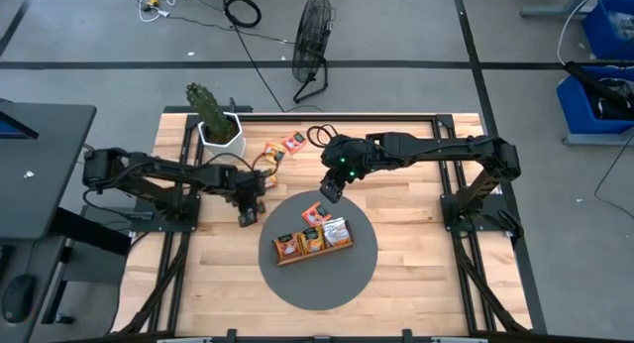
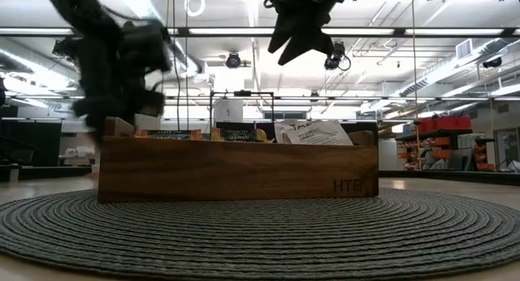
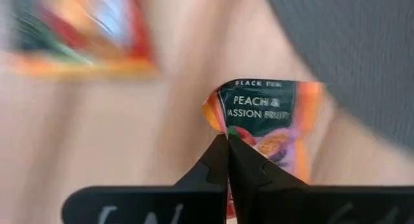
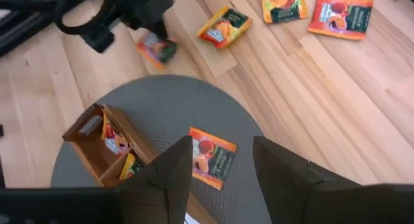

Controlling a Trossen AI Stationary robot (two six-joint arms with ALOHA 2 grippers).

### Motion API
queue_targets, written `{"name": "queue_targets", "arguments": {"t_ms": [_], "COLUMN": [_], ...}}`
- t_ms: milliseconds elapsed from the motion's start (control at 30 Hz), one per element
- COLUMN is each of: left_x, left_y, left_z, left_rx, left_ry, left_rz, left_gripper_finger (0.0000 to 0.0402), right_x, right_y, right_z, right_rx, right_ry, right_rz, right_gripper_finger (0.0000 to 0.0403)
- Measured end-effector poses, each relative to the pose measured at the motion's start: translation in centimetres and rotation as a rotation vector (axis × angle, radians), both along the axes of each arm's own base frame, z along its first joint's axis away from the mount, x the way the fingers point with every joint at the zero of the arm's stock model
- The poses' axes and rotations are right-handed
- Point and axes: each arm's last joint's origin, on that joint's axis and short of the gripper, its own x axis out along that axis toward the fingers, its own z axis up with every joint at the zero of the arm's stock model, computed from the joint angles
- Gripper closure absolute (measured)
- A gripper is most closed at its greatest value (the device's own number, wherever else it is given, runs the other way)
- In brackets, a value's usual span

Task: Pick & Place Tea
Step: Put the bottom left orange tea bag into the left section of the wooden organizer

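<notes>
The left claw (image 1: 248, 210) is clenched on the edge of a small flat orange sachet with a dark green "Peach & Passion Fruit" label (image 3: 268, 130), held just off the left rim of the round grey woven mat (image 1: 362, 274). In its wrist view the two dark fingers meet tight on the sachet's edge, and the packet hangs from that pinch.

The right claw (image 1: 332, 189) hovers released, its jaws spread, above an orange-red square sachet (image 4: 212, 156) lying flat on the far part of the mat, just beyond the brown wooden divided tray (image 1: 289, 258). That tray already stands several sachets upright in its compartments. More loose orange sachets (image 1: 282, 147) lie on the wooden bench (image 1: 416, 274) farther off, near the white pot with a green cactus (image 1: 220, 131).

These sachets look very light, thin and floppy, with glossy wrappers that are likely slippery. One lying flat offers little to grip, so I judge an edge or corner pinch is best, pressing down so that one finger slides beneath. Firm closing should do no harm; the main risk is slipping or bending on insertion into a slot.
</notes>
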Motion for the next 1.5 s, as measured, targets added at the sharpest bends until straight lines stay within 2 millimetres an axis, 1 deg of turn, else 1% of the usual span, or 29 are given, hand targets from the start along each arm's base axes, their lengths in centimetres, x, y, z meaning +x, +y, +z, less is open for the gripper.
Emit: {"name": "queue_targets", "arguments": {"t_ms": [67,133,200,300,333,400,533,700,833,967,1033,1200,1367,1433,1500], "left_x": [0.3,0.4,0.7,1.0,1.0,1.3,1.3,1.1,1.0,1.0,1.1,0.9,1.0,1.0,1.0], "left_y": [0.2,0.2,0.2,0.3,0.4,0.5,0.8,0.9,1.0,0.8,0.6,0.2,-0.2,-0.3,-0.6], "left_z": [1.9,3.2,4.9,7.4,8.0,9.7,13.0,17.6,20.2,22.5,23.2,24.3,24.4,24.4,24.3], "left_rx": [0.032,0.032,0.041,0.063,0.071,0.084,0.142,0.190,0.249,0.272,0.292,0.326,0.326,0.325,0.321], "left_ry": [-0.067,-0.123,-0.196,-0.309,-0.328,-0.420,-0.550,-0.753,-0.834,-0.933,-0.972,-0.995,-0.991,-0.988,-0.986], "left_rz": [0.054,0.088,0.112,0.198,0.230,0.293,0.373,0.397,0.410,0.386,0.363,0.339,0.319,0.308,0.297], "left_gripper_finger": [0.0399,0.0400,0.0400,0.0400,0.0400,0.0400,0.0401,0.0401,0.0401,0.0401,0.0401,0.0401,0.0401,0.0401,0.0401], "right_x": [0.2,0.6,1.0,1.4,1.5,1.8,2.2,2.7,2.8,3.1,3.2,3.2,3.2,3.1,3.0], "right_y": [0.0,0.2,0.6,1.1,1.3,1.8,2.9,3.9,4.2,4.2,4.1,3.7,2.4,1.9,1.4], "right_z": [0.2,0.5,0.8,1.2,1.4,1.6,2.2,3.2,3.6,4.4,4.7,5.0,5.1,5.2,5.2], "right_rx": [0.009,0.017,0.016,-0.001,-0.012,-0.052,-0.123,-0.165,-0.206,-0.236,-0.230,-0.211,-0.201,-0.212,-0.263], "right_ry": [-0.030,-0.082,-0.130,-0.185,-0.205,-0.240,-0.308,-0.417,-0.465,-0.550,-0.578,-0.611,-0.614,-0.613,-0.597], "right_rz": [0.009,0.017,0.030,0.062,0.077,0.092,0.068,0.014,-0.037,-0.034,-0.055,-0.138,-0.186,-0.194,-0.169], "right_gripper_finger": [0.0234,0.0234,0.0234,0.0234,0.0234,0.0234,0.0234,0.0234,0.0234,0.0234,0.0234,0.0234,0.0236,0.0243,0.0258]}}
